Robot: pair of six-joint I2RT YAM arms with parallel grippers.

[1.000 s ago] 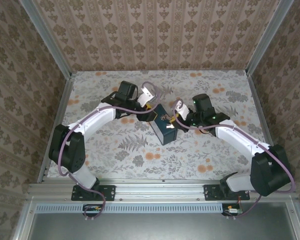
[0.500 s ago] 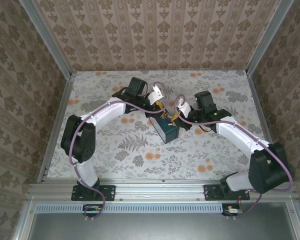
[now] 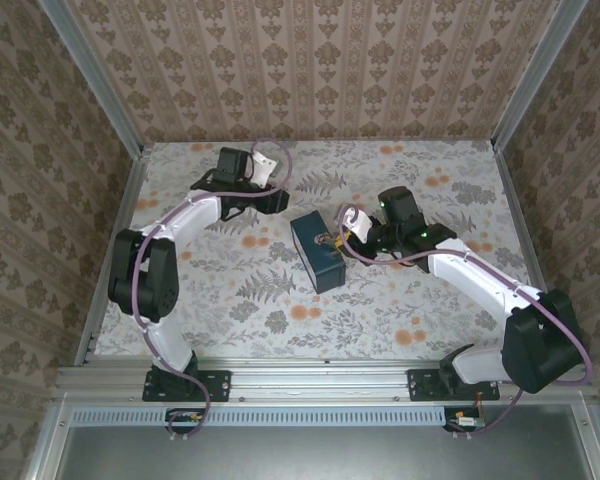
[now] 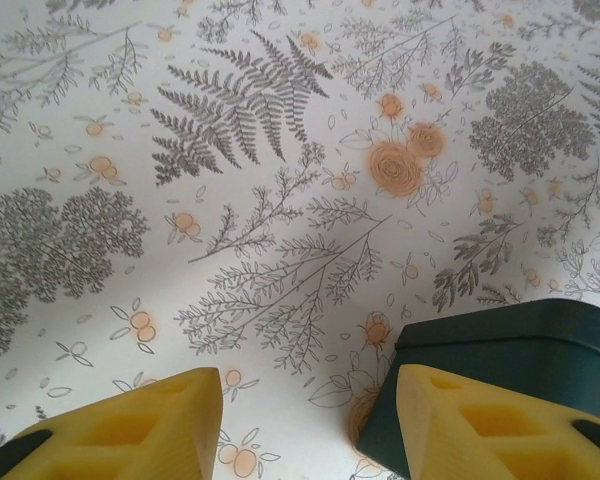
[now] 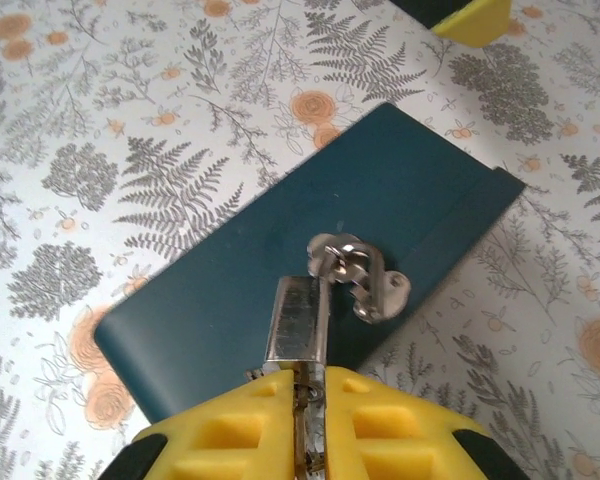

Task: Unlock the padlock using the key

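Floral worktop [image 3: 240, 300] inside damask-papered walls [image 3: 310, 70]; right pincer [image 5: 308, 385] clenches the padlock [image 5: 298, 315] over the blue tin [image 5: 230, 290]; left pincer [image 4: 308, 400] stands released.

Floral worktop [image 3: 240, 300] with ferns and orange roses, pretty evenly lit. Brownish damask-papered walls [image 3: 320, 70] at 9, 12 and 3 o'clock, metal posts [image 3: 90, 75] in the back corners, metal rail [image 3: 320, 385] at 6.

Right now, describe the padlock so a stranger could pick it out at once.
Find the dark blue tin mid-table. On its top, at the right gripper's yellow fingertips, sits the padlock. It is the one small silver block there, with a thin curved shackle at its far end.
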